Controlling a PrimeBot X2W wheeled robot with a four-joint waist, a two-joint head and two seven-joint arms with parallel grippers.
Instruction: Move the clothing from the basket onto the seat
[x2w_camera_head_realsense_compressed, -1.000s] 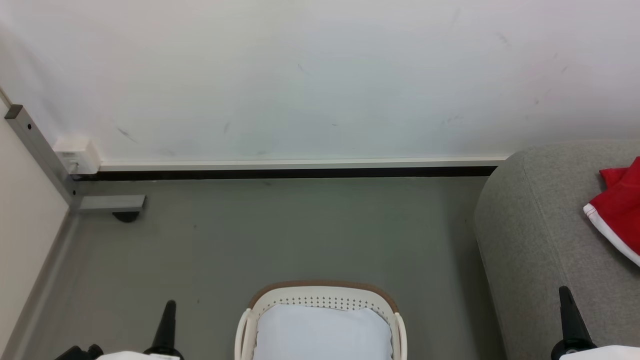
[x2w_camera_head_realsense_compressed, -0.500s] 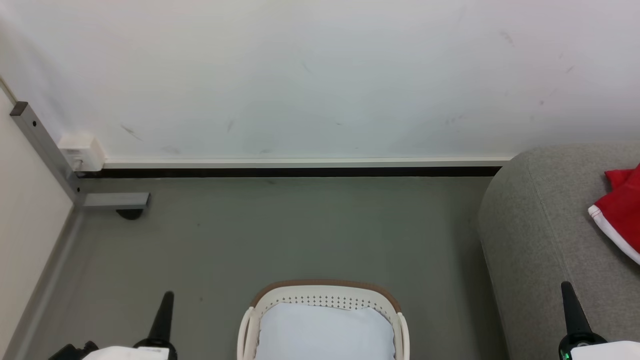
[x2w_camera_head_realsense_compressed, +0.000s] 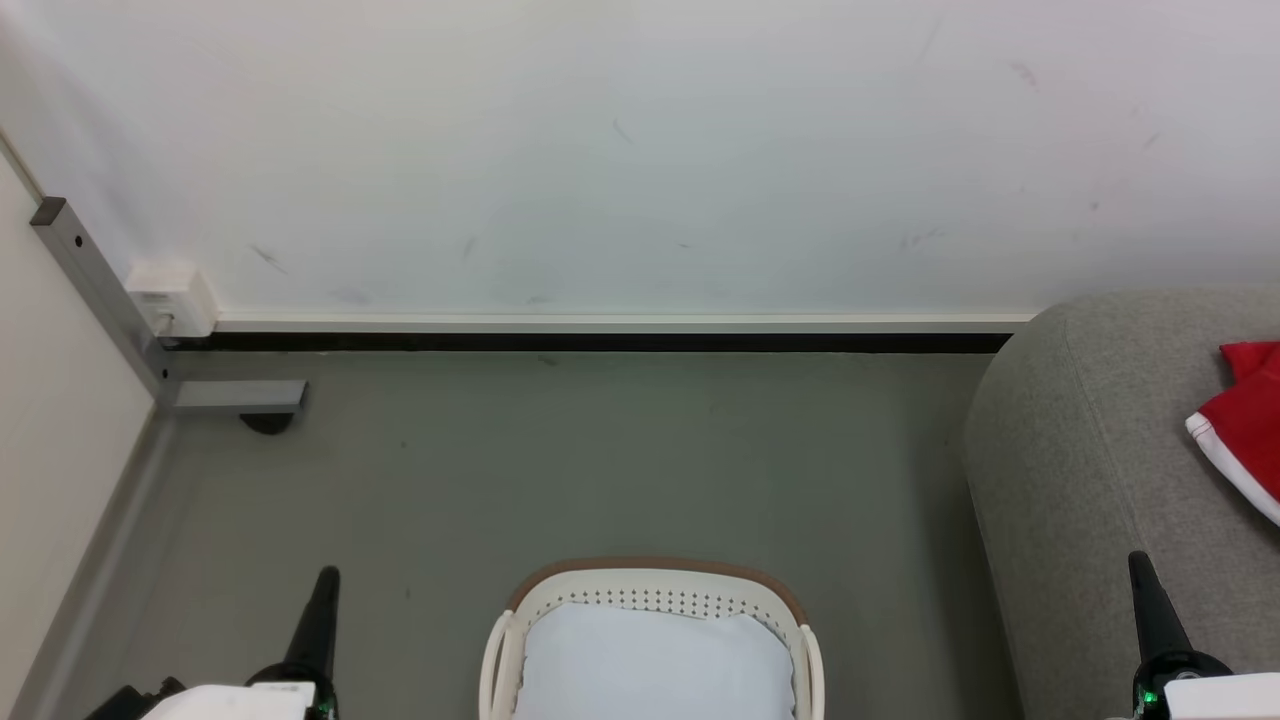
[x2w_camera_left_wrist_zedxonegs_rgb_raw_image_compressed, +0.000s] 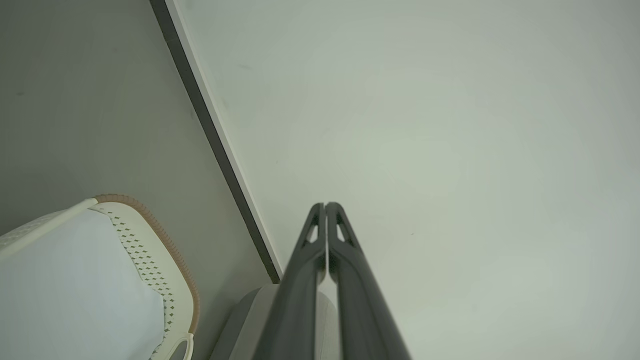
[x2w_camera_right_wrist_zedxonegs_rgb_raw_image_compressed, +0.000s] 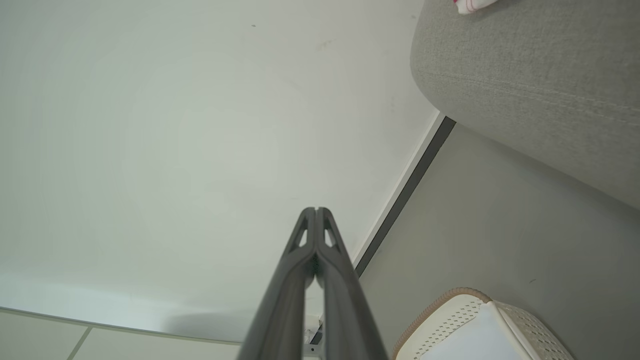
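1. The small oval white perforated plastic basket (x2w_camera_head_realsense_compressed: 655, 578) with a brown rim is seen at the bottom centre of the head view, standing on the dull grey-green floor (x2w_camera_head_realsense_compressed: 600, 460). Only a plain pale liner sheet (x2w_camera_head_realsense_compressed: 650, 660) is visible inside it.
2. The soft bright red clothing with a white-striped hem (x2w_camera_head_realsense_compressed: 1250, 425) is found at the right edge of the frame, lying on the large light grey upholstered seat (x2w_camera_head_realsense_compressed: 1080, 470).
3. The left gripper (x2w_camera_head_realsense_compressed: 327, 585) is seen at lower left and the right gripper (x2w_camera_head_realsense_compressed: 1138, 572) at lower right. The jaws of each are pressed together, and nothing is held.
4. The transfer is judged done or nearly so. The basket's near part is cut off by the frame, so a leftover garment cannot be ruled out.
5. If one remains, the jaws would have to be parted and lowered into the basket, and the red fabric pinched without the liner.
6. The basket is rigid and smooth with rows of small holes. The seat is coarse-woven, rounded and seamed. The clothing is limp and crumpled.
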